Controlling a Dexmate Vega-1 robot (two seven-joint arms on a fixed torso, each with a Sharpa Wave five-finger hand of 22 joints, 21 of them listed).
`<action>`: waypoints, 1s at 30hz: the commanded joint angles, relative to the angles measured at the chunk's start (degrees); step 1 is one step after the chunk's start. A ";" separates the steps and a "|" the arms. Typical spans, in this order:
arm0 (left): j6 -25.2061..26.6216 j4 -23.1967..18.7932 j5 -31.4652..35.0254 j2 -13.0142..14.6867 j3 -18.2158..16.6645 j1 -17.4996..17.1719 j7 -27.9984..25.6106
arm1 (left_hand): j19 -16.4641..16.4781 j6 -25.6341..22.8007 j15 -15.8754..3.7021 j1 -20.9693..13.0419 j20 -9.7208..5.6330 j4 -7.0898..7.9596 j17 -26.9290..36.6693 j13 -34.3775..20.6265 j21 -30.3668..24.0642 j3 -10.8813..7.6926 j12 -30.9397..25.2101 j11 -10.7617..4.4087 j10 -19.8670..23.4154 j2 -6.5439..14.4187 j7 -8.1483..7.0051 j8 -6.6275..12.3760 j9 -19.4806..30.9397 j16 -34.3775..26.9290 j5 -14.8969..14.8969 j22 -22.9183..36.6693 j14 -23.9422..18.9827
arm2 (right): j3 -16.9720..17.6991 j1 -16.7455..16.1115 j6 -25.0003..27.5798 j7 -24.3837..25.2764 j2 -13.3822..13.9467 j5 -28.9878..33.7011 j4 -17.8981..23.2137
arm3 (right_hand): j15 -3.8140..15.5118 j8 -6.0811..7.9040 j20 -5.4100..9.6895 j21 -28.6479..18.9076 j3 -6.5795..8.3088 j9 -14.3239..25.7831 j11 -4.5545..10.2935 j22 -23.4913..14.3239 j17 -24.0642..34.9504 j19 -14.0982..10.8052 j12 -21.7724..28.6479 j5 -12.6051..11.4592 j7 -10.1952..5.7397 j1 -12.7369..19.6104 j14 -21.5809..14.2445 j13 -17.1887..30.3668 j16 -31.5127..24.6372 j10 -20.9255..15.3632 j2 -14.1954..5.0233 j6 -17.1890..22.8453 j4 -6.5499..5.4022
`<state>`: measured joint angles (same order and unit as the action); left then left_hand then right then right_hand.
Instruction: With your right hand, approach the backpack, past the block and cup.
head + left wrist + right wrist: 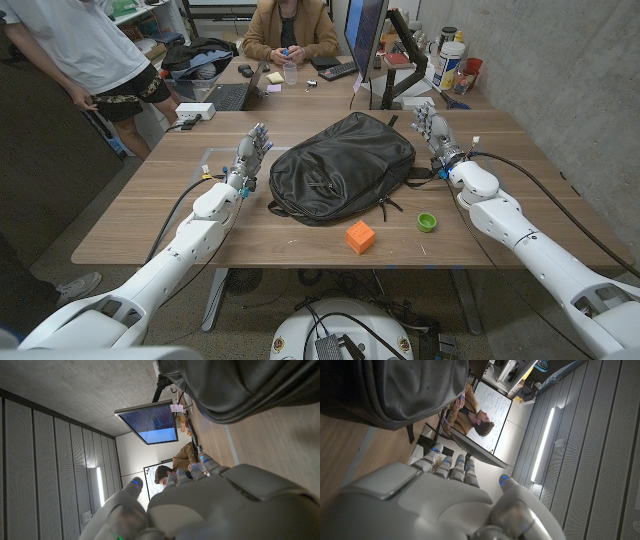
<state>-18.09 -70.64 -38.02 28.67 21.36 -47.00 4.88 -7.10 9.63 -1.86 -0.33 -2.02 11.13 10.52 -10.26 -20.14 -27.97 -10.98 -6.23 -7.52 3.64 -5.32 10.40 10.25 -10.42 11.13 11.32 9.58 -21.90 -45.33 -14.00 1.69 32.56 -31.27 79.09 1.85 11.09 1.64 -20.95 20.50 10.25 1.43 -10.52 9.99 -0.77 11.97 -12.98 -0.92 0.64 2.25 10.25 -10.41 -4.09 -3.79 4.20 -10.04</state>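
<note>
We see the backpack point(345, 165) lying flat in the middle of the wooden table point(150, 205), black and slumped, its surface creased like soft faux leather or coated fabric. Our right hand point(432, 130) stands just beside its right shoulder, fingers reaching forward and apart, holding nothing; the right wrist view shows the bag's dark, pebbled skin point(395, 390) close to the left of the fingers point(452, 465). Whether a fingertip touches the bag we cannot tell.

The orange block point(360, 236) — a hard-edged cube, probably plastic or foam — and the small green cup point(427, 222) sit near the table's front edge, behind the hand's wrist, and the hand is holding still.

The backpack looks limp and lightly filled — it should sag and fold if lifted by one side, and the smooth skin may slide under hard fingers. We would take it by the top handle or a strap point(392, 205) rather than the panel.

Our left hand point(252, 155) stands by the bag's left side, fingers level and spread, empty.
</note>
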 commanded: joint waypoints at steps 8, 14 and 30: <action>-0.37 0.91 -0.42 -0.03 -0.32 0.17 0.72 | -0.77 0.83 -4.31 -0.23 -6.24 -0.02 0.12 -0.13 -0.33 -0.07 -0.36 0.13 -0.40 6.67 -0.06 0.33 0.15 -0.22 0.46 0.17 1.01 | -0.67 1.42 0.74 0.29 0.13 1.36 0.50 | 1.98 0.20 6.06 0.48 0.72 0.34 0.21 -0.14 0.15 -0.36 0.20 -0.35 0.07 0.40 -0.42 0.31 -0.12 -0.46 -5.74 0.58 -0.03; -0.40 1.23 -0.56 -0.12 -0.36 0.28 0.90 | -0.79 0.85 -4.29 -0.24 -6.19 -0.02 0.12 -0.13 -0.36 -0.07 -0.35 0.17 -0.43 6.67 -0.04 0.32 0.15 -0.22 0.46 0.17 1.01 | -1.04 2.11 1.01 0.24 0.15 1.99 0.40 | 1.94 0.17 6.03 0.59 0.77 0.34 0.25 -0.14 0.15 -0.35 0.19 -0.34 0.08 0.42 -0.42 0.31 -0.11 -0.49 -5.74 0.61 -0.02; -0.84 2.36 -0.56 -0.43 -0.37 0.78 1.26 | -0.81 0.88 -4.30 -0.23 -6.21 -0.01 0.12 -0.13 -0.41 -0.04 -0.36 0.22 -0.41 6.66 -0.07 0.32 0.15 -0.24 0.46 0.17 0.98 | -1.43 3.29 1.26 0.30 0.23 3.10 0.43 | 2.02 0.15 6.04 0.82 0.86 0.35 0.23 -0.15 0.15 -0.34 0.20 -0.33 0.05 0.43 -0.41 0.31 -0.08 -0.60 -5.74 0.80 -0.02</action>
<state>-18.65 -69.06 -38.51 28.47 21.03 -46.60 5.85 -7.20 9.63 -1.86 -0.33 -1.92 11.13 10.52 -10.26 -20.13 -27.97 -10.98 -6.23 -7.52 3.64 -5.32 10.40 10.25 -10.41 11.13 11.32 9.59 -23.05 -42.87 -12.96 1.91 32.76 -28.95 79.51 1.85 11.08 1.64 -20.50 20.96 10.54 1.64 -10.52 9.99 -0.77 11.98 -12.98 -0.91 0.64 2.25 10.25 -10.41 -4.30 -3.79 4.20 -10.05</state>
